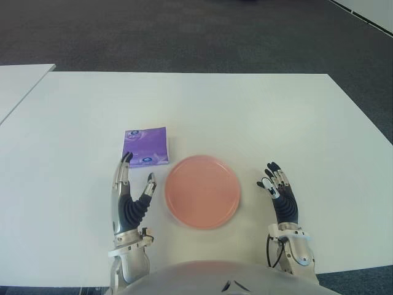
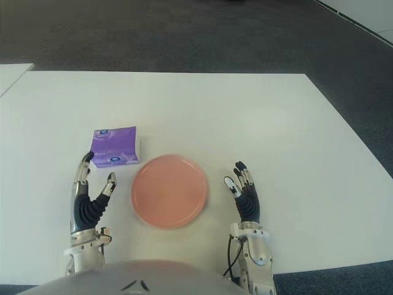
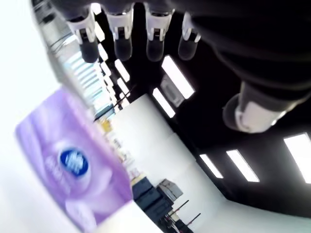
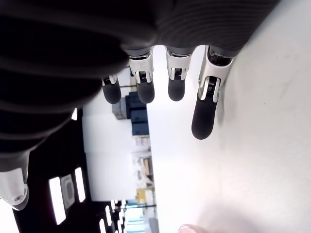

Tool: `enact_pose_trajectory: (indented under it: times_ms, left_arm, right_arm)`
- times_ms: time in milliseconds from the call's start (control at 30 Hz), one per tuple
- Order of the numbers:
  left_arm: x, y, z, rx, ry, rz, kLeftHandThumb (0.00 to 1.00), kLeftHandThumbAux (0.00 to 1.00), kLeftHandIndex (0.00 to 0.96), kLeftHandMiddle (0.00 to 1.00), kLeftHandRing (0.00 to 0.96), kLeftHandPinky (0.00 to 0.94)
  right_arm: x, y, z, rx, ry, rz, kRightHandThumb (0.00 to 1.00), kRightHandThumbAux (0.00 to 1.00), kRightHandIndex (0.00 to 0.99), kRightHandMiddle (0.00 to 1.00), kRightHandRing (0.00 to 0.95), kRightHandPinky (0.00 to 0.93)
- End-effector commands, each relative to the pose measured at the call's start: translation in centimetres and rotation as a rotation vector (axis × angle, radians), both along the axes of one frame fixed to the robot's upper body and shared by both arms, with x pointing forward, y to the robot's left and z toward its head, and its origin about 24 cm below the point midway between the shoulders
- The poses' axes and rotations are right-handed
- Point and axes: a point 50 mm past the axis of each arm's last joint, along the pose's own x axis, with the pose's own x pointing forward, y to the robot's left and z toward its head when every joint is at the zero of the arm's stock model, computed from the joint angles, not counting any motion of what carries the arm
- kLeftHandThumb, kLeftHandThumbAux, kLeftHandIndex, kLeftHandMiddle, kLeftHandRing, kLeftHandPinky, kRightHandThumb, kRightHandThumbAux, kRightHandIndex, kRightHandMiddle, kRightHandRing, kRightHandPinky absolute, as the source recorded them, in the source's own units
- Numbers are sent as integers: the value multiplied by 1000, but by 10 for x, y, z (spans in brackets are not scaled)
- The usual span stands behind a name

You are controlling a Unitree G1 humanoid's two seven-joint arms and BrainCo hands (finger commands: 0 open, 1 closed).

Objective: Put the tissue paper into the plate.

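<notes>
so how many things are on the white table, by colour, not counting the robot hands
purple: 1, the flat purple plastic-wrapped tissue pack
pink: 1, the round pink plate, with nothing in it
total: 2, both on the white table
The open left hand shows just near of the pack; the open right hand shows to the right of the plate.
</notes>
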Motion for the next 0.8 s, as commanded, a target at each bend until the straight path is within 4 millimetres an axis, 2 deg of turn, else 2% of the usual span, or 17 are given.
enact_pose_trajectory:
  times_ms: [33, 333, 600, 800]
  left_arm:
    - [3, 10, 13, 365, -89, 37, 319, 409, 52, 51, 36, 44]
    - [30, 27, 14, 633, 7, 63, 315, 346, 58, 20, 3, 2]
    - [45, 34, 15, 701, 73, 49, 312, 299, 42, 1, 0, 0]
    - [68, 37, 17, 720, 77, 19, 304, 289, 35, 0, 0, 0]
  right_arm:
    - [-9, 4, -22, 34, 138, -2, 412, 506, 0, 0, 0, 0]
    - [-9, 5, -24, 34, 140, -7, 387, 480, 0, 0, 0, 0]
    - [-8, 2, -25, 38, 149, 7, 393, 452, 0, 0, 0, 0]
    - [-10, 0, -27, 17, 157, 18, 369, 449, 0, 0, 0, 0]
